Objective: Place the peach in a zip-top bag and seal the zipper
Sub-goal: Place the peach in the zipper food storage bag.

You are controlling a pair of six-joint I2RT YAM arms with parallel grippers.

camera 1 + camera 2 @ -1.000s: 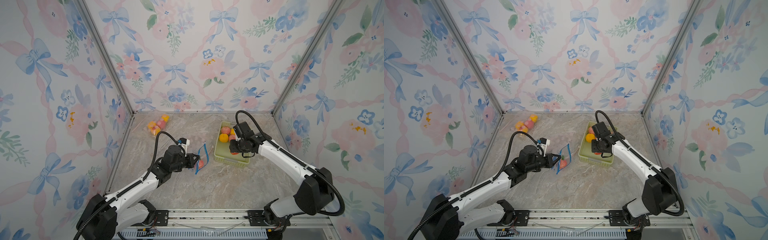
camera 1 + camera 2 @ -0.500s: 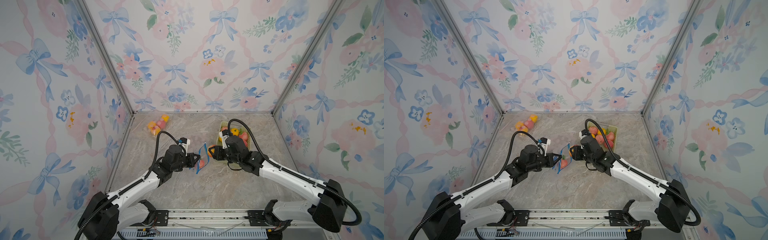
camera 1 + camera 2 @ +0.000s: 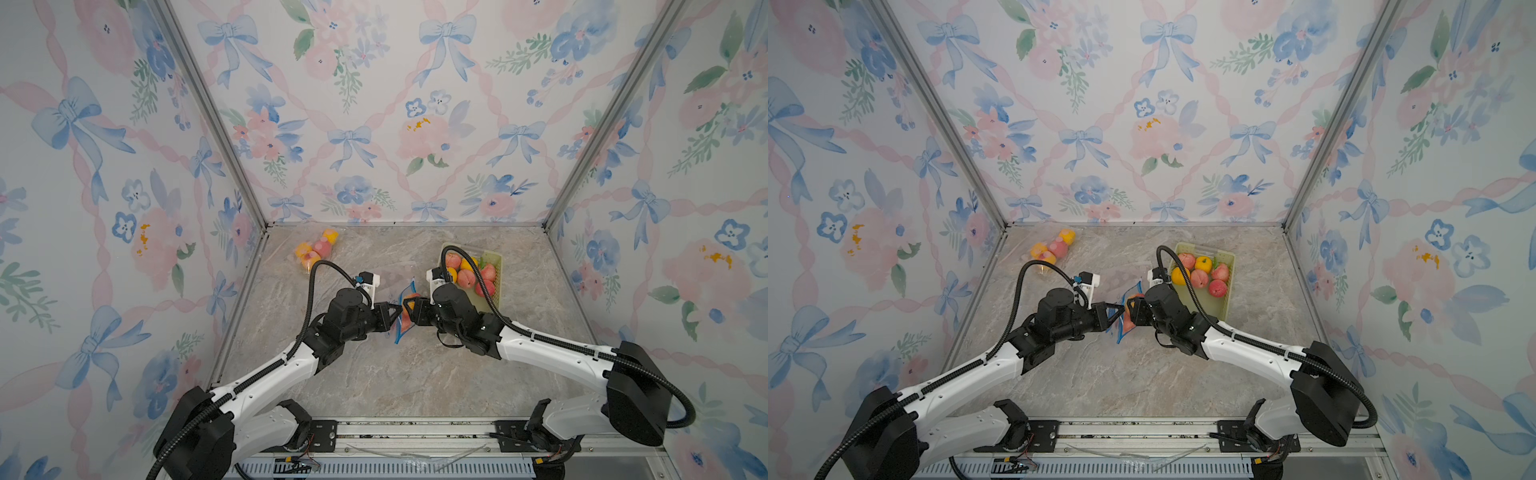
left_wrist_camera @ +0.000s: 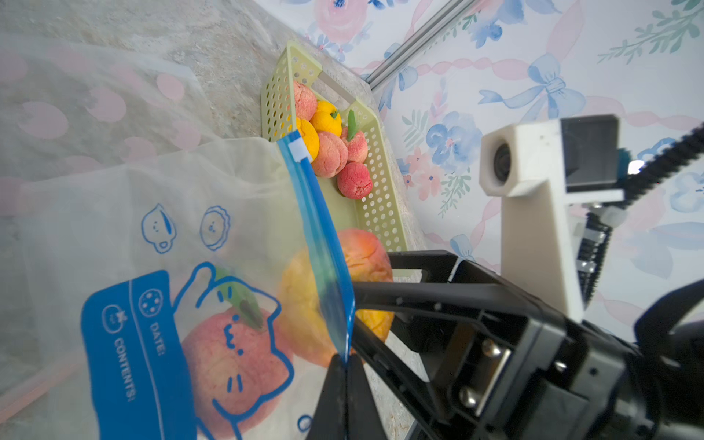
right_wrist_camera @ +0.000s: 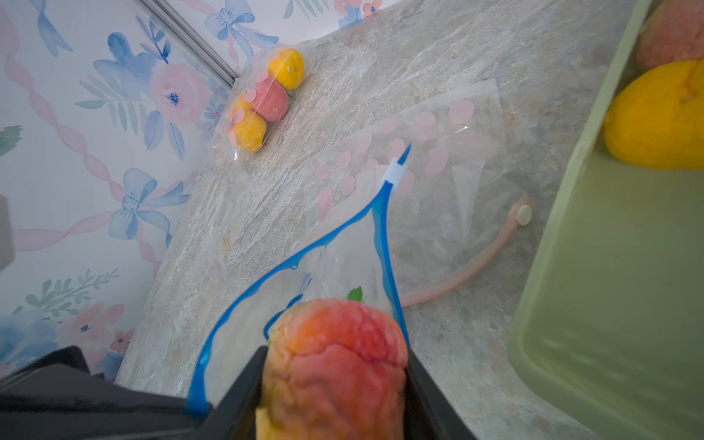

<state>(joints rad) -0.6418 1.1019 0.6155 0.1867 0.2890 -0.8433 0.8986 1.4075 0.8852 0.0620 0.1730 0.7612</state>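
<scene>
While the left gripper (image 3: 397,308) clamped the bag's (image 4: 160,213) blue zipper (image 4: 316,236), jaws closed tight on it, the right gripper (image 3: 414,311) held the peach (image 5: 335,358) between half-spread jaws at the bag's open mouth, mid-table. Farther off, a basket (image 3: 497,270) of fruit sat right, a second bag (image 3: 316,251) of fruit left.

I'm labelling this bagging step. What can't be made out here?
- Right wrist view: the edge cuts off part of the peach; the right tool covers its sides.
- Both top views: too small to show how far into the bag the peach sits.
- Left wrist view: the edge cuts off most of the left tool.
</scene>
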